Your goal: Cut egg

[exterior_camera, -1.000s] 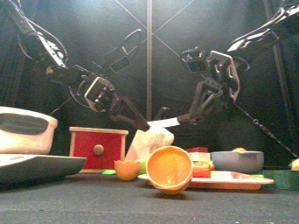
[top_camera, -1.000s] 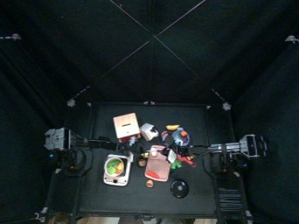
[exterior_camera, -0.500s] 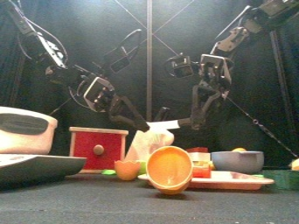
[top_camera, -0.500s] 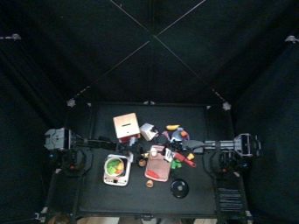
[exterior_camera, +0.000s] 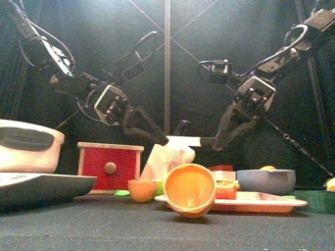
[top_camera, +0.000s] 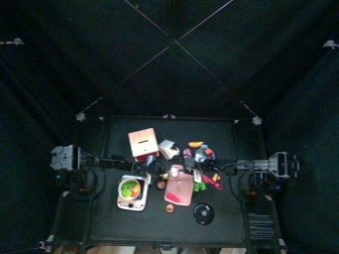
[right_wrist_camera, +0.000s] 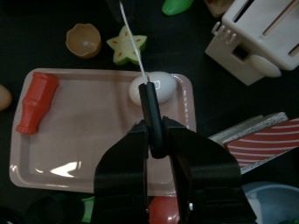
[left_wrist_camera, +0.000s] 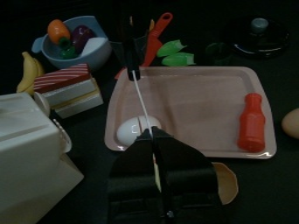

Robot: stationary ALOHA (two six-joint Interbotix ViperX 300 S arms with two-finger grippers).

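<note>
Pink tray [left_wrist_camera: 222, 87] at centre of left wrist frame, white egg [left_wrist_camera: 131, 131] at its left side. Left gripper [left_wrist_camera: 152, 142] tips at egg; jaws shut. Right gripper [right_wrist_camera: 152, 124] clenched on black-handled knife [right_wrist_camera: 147, 101], thin blade over egg. Farther back, upper left: blue bowl [left_wrist_camera: 91, 54].

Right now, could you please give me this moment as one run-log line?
left gripper: shut on knife | right gripper: shut on knife | white egg: on pink tray, uncut
</note>
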